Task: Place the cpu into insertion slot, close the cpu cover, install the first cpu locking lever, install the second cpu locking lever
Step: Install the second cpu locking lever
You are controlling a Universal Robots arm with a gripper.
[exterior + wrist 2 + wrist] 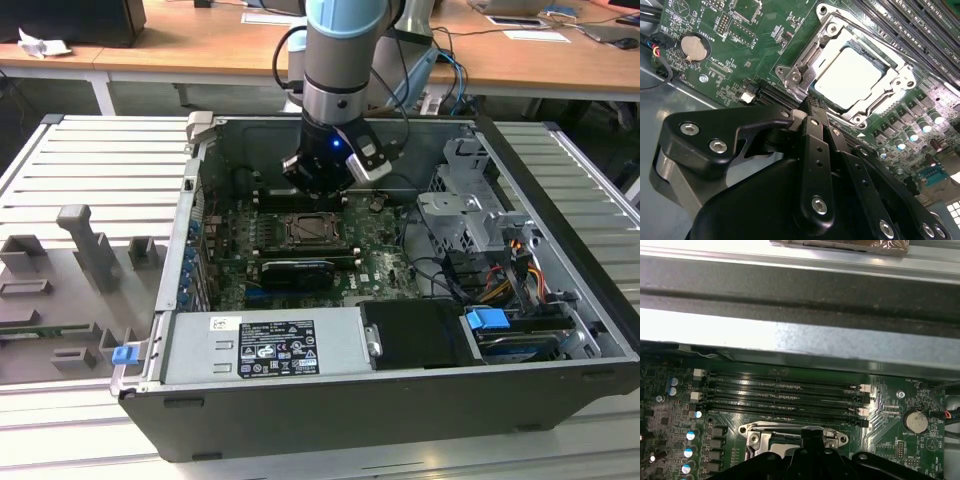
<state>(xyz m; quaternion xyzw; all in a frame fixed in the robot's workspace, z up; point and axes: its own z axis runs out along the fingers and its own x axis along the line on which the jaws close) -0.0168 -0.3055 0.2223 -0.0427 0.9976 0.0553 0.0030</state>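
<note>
Cpu (850,75) lies flat in the insertion slot (867,51) w/ the cpu cover (892,90) down over its edges. The hand (808,104) is low at one side of that frame, its fingers pinched narrow w/ nothing visible between them. The chip's pale face is just beyond the tips, so they sit at the cover's rim, not over the chip — in the exterior view the hand hangs just behind the slot, inside the open pc case (400,400).

Smooth, pale matt metal face of the cpu (852,75); bright polished metal of the cpu cover (805,60); glossy green lacquer on the circuit board (740,45); matt black gripper (808,104) with shiny screw heads (819,205); dull grey sheet-metal case (260,140).
</note>
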